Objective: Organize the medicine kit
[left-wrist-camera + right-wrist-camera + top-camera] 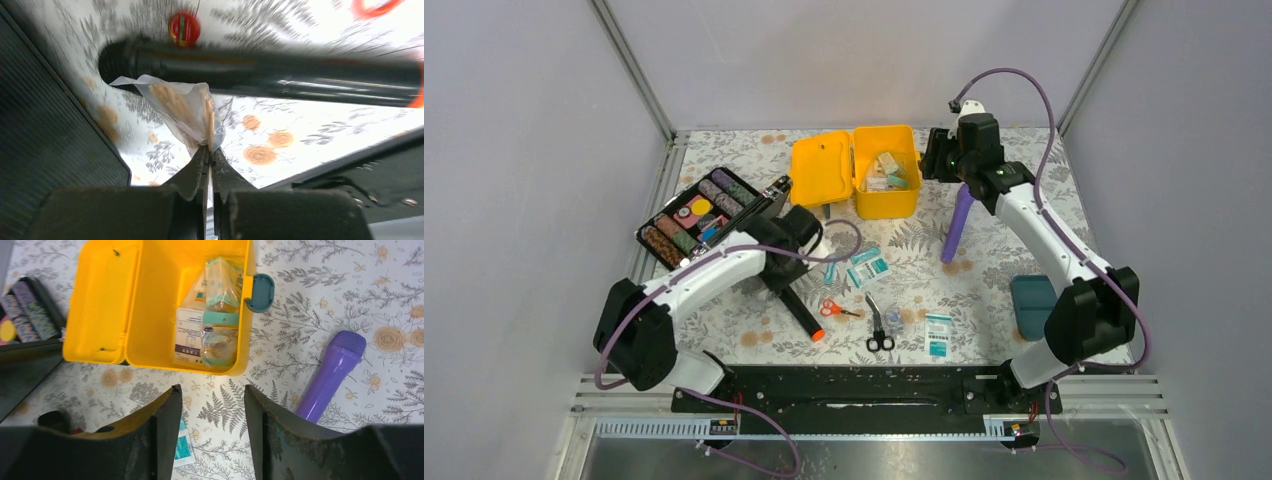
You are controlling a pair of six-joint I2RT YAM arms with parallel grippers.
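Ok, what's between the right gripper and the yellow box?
Nothing. In the right wrist view, only bare flowered tablecloth lies between the open right gripper and the near wall of the yellow box.

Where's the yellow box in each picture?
Top external: yellow box, upper middle, lid open.
Left wrist: not in it.
Right wrist: upper left, lid open.
Shared landmark: the purple microphone lies to its right in both those views.

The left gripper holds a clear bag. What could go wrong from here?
The left gripper grips the bag only at its edge, so it might slip when lifted. The black tube beside it may get knocked and roll. The right gripper hovers open by the kit and could block the drop.
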